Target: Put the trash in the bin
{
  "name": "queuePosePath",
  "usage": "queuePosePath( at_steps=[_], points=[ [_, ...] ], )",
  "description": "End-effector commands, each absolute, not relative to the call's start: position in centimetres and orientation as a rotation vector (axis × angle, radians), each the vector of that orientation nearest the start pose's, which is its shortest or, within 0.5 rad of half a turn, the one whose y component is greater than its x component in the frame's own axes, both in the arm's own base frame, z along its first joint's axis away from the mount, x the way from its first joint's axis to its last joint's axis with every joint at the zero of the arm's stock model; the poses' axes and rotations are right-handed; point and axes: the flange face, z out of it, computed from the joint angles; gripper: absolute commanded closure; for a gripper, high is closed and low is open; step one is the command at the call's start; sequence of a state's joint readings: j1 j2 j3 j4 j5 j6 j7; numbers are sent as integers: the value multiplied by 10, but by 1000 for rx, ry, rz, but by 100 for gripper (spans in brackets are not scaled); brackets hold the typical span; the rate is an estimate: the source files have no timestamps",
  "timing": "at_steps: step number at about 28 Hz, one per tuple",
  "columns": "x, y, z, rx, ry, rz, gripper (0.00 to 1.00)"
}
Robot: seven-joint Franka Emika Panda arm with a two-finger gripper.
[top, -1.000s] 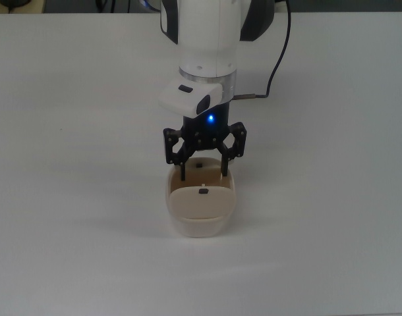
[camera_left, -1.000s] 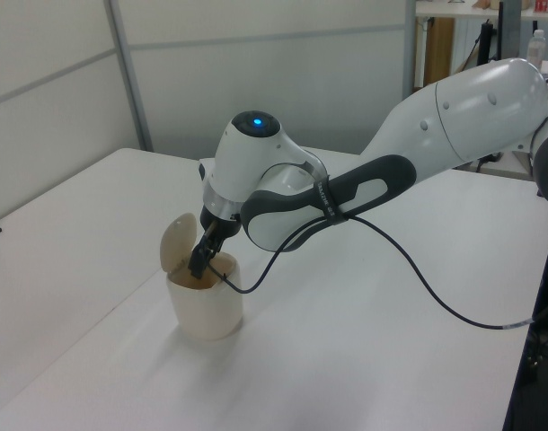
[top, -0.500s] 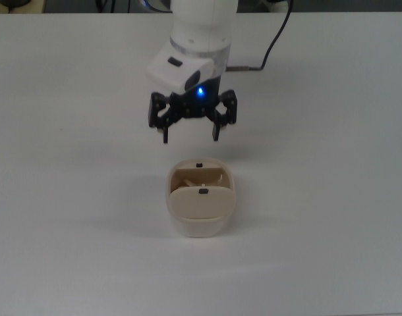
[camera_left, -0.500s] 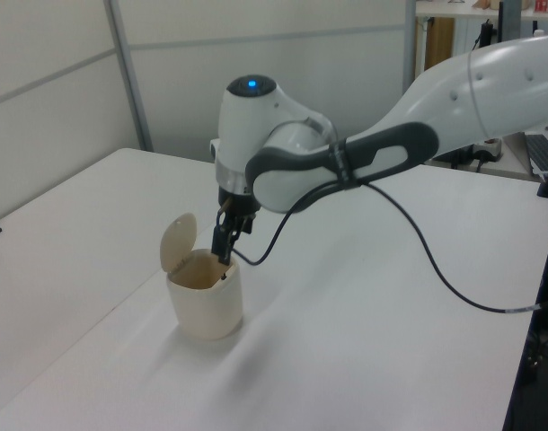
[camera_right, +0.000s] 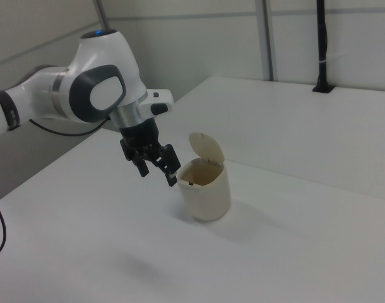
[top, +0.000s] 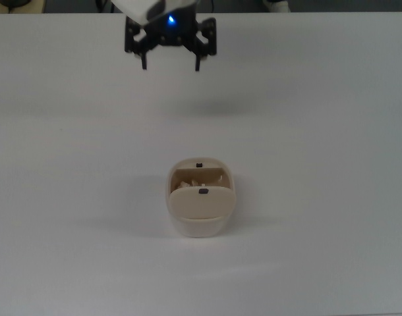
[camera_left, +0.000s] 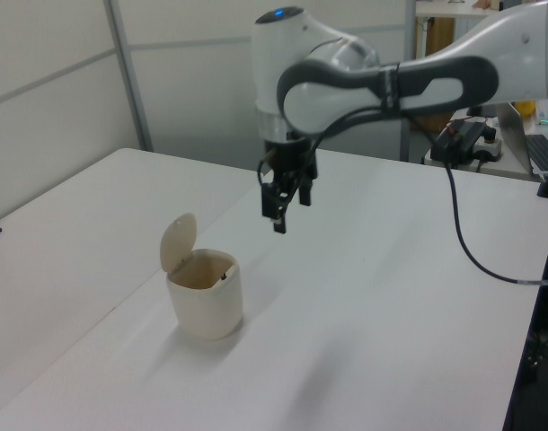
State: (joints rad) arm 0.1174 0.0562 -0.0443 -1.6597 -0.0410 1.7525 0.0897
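Trash lay inside the bin, a pale lump showing through the mouth in the top view, so you could judge the drop as made. Your tool hung above the counter with its fingers spread and nothing between them, well apart from the bin and toward the counter's far edge in the top view. That height and gap made sense: raised and clear, it could not catch the lid, which stood tipped up at the bin's rim and left the opening free. In the right view the tool looked close to the bin only because of the angle; the left view showed it high and off to one side. The bin sat upright near the counter's middle, with nothing else around it to knock.
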Motion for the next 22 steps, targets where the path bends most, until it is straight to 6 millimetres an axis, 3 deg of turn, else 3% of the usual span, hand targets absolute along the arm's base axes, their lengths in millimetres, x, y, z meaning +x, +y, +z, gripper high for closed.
queuePosePath(
  at_steps=[1, 5, 22],
  points=[
    [559, 19, 581, -3151, 95, 38, 0],
    [552, 3, 585, -3152, 139, 69, 0],
    [551, 0, 595, -3166, 138, 25, 0]
  ],
)
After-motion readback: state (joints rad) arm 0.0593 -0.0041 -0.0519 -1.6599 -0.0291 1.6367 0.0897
